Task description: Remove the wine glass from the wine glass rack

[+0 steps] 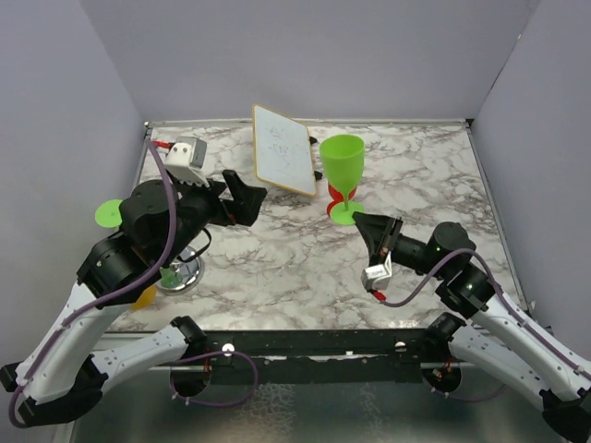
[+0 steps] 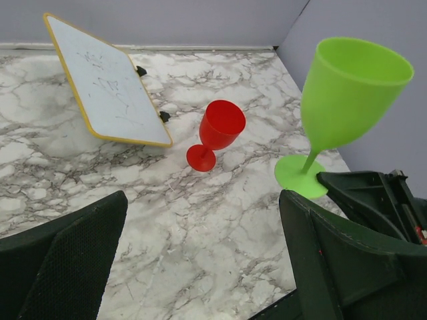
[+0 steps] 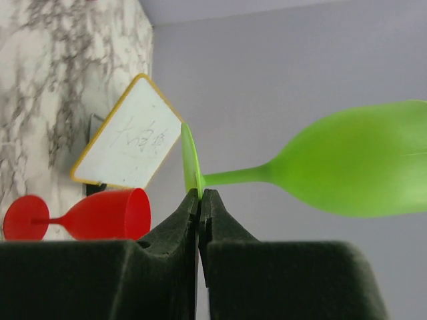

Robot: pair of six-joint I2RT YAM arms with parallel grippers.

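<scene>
From above, the green wine glass (image 1: 342,161) is held upright above the middle of the marble table (image 1: 277,258), well apart from the chrome wine glass rack (image 1: 185,272), which sits at the left, half hidden under the left arm. So the glass is off the rack. The right gripper (image 1: 362,221) has its fingers clenched on the rim of the foot, while the left gripper (image 1: 249,205) hangs near the whiteboard (image 1: 283,148), spread wide and holding nothing. Over to the left wrist: its fingers (image 2: 67,260) frame the view wide apart, and the wine glass (image 2: 347,100) rises at the right with a red glass (image 2: 217,130) just behind it. The foot floats above the marble. Now the right wrist: the right gripper (image 3: 199,197) is pinched tight on the thin edge of the foot (image 3: 190,160). The glass looks like light, stiff plastic, smooth and likely slippery, so I'd say it won't shatter. That edge pinch leaves the tall bowl free to swing, though. The stem looks the steadier place to hold it.
</scene>
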